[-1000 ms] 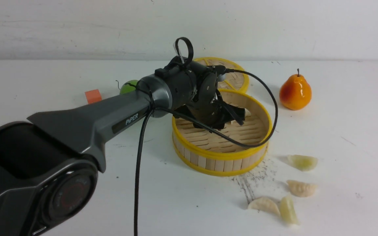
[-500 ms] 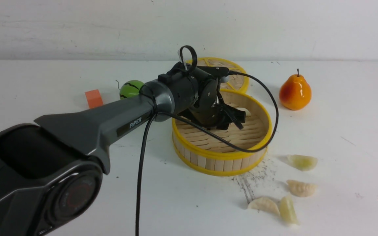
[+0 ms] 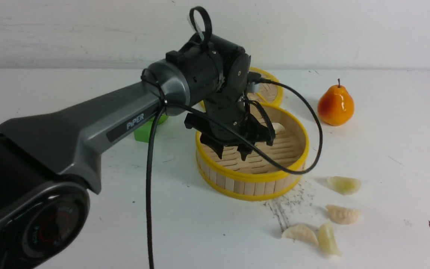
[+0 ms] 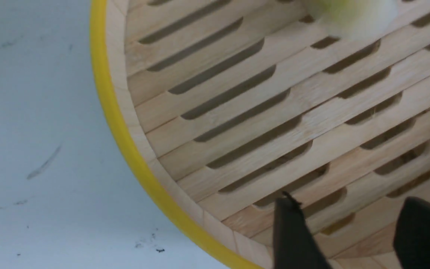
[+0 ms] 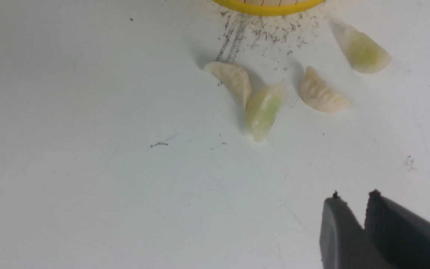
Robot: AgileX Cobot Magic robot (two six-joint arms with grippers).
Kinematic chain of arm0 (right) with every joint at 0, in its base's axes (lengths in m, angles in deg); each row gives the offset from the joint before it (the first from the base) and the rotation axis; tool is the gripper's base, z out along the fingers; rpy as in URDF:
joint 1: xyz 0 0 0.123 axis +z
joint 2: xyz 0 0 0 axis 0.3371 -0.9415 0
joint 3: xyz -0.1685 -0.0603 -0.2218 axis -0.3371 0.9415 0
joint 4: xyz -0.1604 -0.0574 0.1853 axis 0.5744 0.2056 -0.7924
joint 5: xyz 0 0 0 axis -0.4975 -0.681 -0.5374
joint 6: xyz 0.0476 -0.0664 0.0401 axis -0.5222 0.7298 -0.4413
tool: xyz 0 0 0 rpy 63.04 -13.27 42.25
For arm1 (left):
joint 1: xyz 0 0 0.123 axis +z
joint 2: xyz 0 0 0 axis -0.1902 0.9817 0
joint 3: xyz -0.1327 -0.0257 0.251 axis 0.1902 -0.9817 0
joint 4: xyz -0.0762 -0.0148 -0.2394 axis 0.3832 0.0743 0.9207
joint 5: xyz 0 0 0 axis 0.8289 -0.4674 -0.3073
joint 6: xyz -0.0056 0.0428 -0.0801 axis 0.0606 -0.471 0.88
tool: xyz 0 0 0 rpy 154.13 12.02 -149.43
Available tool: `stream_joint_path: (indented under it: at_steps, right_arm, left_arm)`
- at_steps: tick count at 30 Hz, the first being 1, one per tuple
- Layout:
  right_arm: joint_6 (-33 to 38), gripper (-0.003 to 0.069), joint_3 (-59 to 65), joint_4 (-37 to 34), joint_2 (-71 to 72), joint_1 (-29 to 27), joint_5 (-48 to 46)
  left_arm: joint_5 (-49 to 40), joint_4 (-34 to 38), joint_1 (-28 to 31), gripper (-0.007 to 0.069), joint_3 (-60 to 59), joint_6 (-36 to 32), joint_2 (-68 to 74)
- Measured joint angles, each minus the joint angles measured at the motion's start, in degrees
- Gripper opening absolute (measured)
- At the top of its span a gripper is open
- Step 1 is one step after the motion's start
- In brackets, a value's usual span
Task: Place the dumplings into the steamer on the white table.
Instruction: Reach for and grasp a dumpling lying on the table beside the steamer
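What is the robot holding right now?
Nothing. The left end effector hangs open and empty over the steamer; the right end effector, nearly shut, is empty above the white table.

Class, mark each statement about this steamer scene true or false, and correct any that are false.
1. Four dumplings lie on the white table, outside the steamer. True.
2. The left pincer grips a dumpling. False: its jaws stand open and empty above the steamer's floor.
3. The pear stands inside the steamer. False: it stands on the table, apart from the steamer.
4. A pale green dumpling lies inside the steamer. True.
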Motion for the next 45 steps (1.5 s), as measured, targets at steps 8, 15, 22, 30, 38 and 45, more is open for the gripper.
stream_joint_path:
  at_steps: [8,15,22,30,38,45]
  right_arm:
    - [-0.01,0.0125,0.0,-0.12,0.0,0.0,-0.62]
    - [-0.07,0.0128,0.0,-0.17,0.0,0.0,-0.89]
    - [-1.28,0.0133,0.0,0.0,1.28,0.0,-1.3]
    - [-1.58,0.0136,-0.08,0.12,1.82,0.0,-1.44]
    - [-9.16,0.0025,-7.8,5.75,-5.83,0.0,-2.01]
    - [-11.27,-0.0022,-18.95,7.26,-23.38,-2.24,-3.1]
  left_arm:
    - [-5.74,-0.1,0.0,-0.0014,0.0,-2.53,2.43]
    - [-8.84,0.59,0.0,-0.0014,-0.59,-3.43,1.58]
    - [-8.65,6.32,0.0,-0.0014,-7.39,-5.45,-0.74]
    - [-9.24,7.46,0.0,-0.0014,-10.92,-6.57,-8.03]
    - [-9.82,4.83,0.0,-0.0014,-12.9,-7.92,-25.55]
    - [-10.37,2.71,0.0,-0.0014,-30.22,-7.51,-47.96]
